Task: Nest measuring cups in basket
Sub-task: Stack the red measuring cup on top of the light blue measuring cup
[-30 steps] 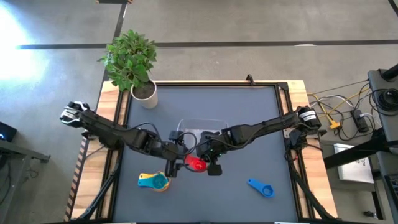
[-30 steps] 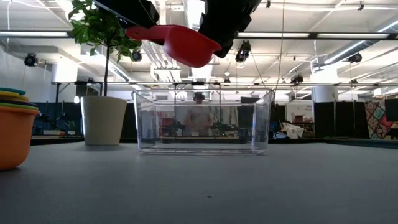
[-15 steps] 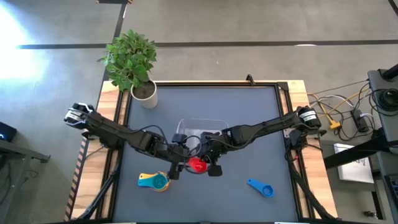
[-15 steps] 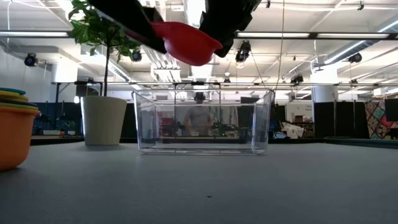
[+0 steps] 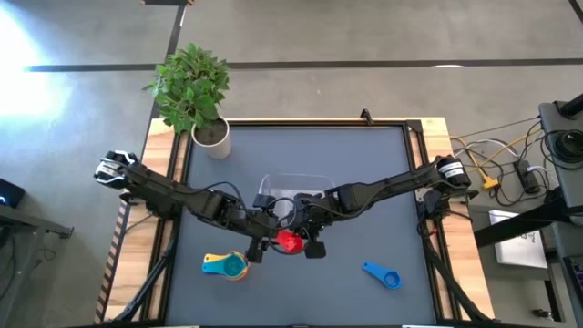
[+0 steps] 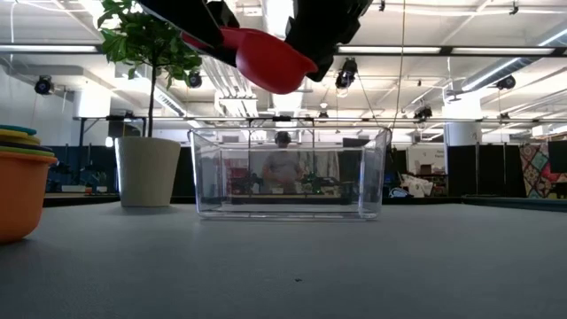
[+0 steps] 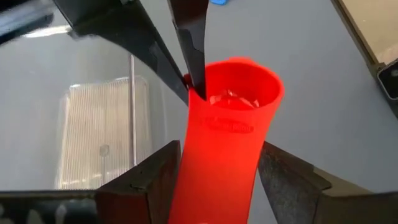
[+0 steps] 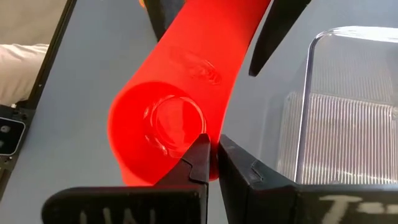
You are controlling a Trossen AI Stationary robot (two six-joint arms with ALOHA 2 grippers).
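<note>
— Where is the red cup [image 5: 290, 241]?

— In the air above the worktop [image 5: 383, 173], just at 6 o'clock of the clear basket [image 5: 293, 189]. My right gripper [image 8: 212, 163] pinches its rim, fingers closed on the wall. My left gripper [image 7: 217, 180] straddles its handle, fingers close on either side.

— And the other cups?

— A stack of cups [image 5: 227, 265] lies at 8 o'clock of the basket; the dark blue cup [image 5: 383, 274] at 4 o'clock.

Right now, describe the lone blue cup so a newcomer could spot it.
Start at the clear basket mid-table, then go toward the front right corner. The blue measuring cup lies alone on the grey mat, unlike the red cup held aloft or the stacked cups at front left.
</note>
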